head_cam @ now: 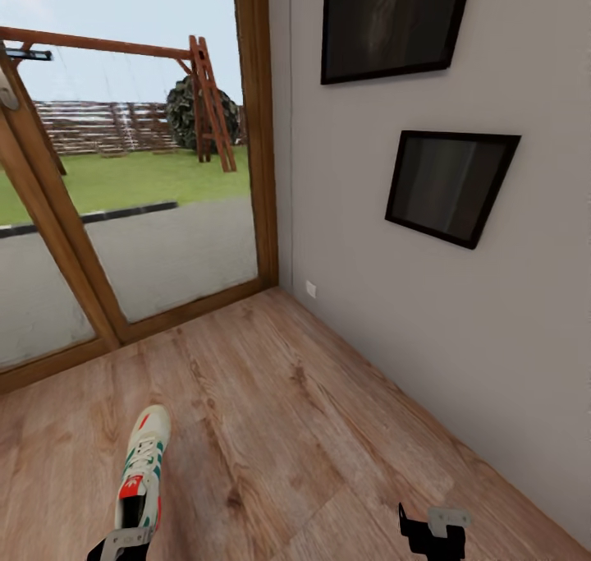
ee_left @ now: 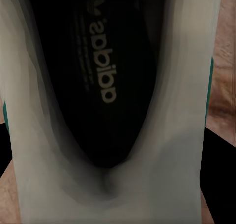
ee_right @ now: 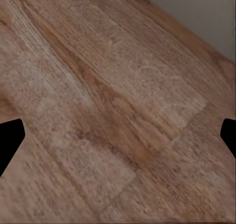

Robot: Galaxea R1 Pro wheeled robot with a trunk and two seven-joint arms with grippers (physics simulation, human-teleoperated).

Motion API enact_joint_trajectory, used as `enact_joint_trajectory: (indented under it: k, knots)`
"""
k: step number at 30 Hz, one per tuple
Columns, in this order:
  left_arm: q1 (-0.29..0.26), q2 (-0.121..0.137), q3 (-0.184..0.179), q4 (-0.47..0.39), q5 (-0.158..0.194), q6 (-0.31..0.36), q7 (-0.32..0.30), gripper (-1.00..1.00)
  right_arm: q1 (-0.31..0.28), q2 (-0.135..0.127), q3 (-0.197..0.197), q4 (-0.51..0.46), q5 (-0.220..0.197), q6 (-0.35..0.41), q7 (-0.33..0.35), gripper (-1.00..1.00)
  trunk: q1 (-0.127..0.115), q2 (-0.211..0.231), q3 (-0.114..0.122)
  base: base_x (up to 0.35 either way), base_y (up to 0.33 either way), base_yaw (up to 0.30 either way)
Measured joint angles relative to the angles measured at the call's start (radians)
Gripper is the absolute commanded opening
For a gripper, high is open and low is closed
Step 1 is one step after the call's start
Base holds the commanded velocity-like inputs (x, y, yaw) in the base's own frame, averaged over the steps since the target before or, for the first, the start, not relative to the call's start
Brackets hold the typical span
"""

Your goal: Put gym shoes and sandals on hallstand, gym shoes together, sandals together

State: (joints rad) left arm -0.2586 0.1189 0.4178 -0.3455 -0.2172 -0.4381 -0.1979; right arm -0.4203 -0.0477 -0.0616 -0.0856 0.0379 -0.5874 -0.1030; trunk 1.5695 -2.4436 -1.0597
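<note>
One gym shoe (head_cam: 143, 471) sits in the lower left of the head view, toe pointing up the frame, its heel at the left end effector (head_cam: 123, 544); the left wrist view looks straight down into its dark insole and white collar (ee_left: 113, 184), with dark finger shapes at both lower edges, so the end effector seems closed around the heel, though whether the shoe is lifted off the corridor floor (head_cam: 287, 429) cannot be told. I judge the task at an early stage: one shoe in hand, the rest still to collect and set on the hallstand. The right end effector (head_cam: 432, 531) hangs low at the lower right over bare planks, fingers (ee_right: 10, 140) spread wide, holding nothing
</note>
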Motion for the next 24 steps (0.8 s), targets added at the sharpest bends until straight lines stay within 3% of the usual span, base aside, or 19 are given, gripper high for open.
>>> enact_joint_trajectory:
  k: [6,15,24]
  knots:
    - [0.000,0.001,0.001,0.000,0.000,0.000,0.001,-1.00,0.000,0.000,-0.002,-0.001,-0.005,0.000,-0.005,1.00,0.000,0.000,0.001,-0.038,0.033,-0.046]
    - [0.001,0.000,0.001,0.001,0.000,-0.025,0.000,-1.00,0.000,0.001,-0.003,-0.003,-0.006,-0.001,-0.007,1.00,0.000,0.000,0.002,-0.199,0.185,-0.013]
    - [0.001,0.005,0.002,0.000,0.000,-0.027,0.000,-1.00,0.000,0.000,-0.002,-0.002,-0.003,0.000,-0.004,1.00,0.000,0.000,0.002,-0.234,0.221,-0.224]
